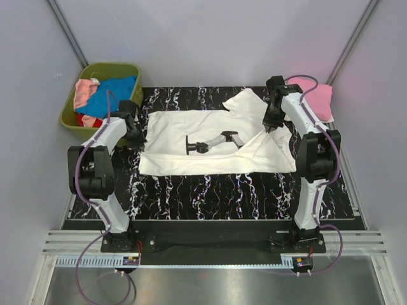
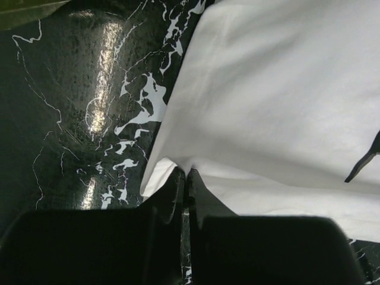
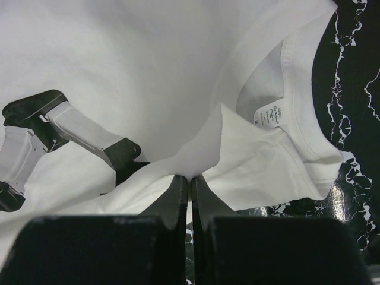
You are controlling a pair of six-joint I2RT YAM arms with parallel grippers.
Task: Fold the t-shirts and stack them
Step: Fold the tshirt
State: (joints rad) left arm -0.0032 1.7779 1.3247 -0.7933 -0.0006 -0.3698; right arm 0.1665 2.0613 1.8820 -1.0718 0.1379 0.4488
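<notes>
The white t-shirt [image 1: 184, 130] lies spread on the black marbled worktop [image 1: 210, 190] — the left end effector [image 1: 136, 135] pinched shut on its left edge, the right end effector [image 1: 269, 126] clamped on a fold beside the collar [image 3: 297, 77].

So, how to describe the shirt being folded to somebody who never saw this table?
In the middle of the black marbled table lies the white t-shirt. Only it is spread out with a robot-arm print; the pink shirt and the shirts in the basket are coloured.
</notes>
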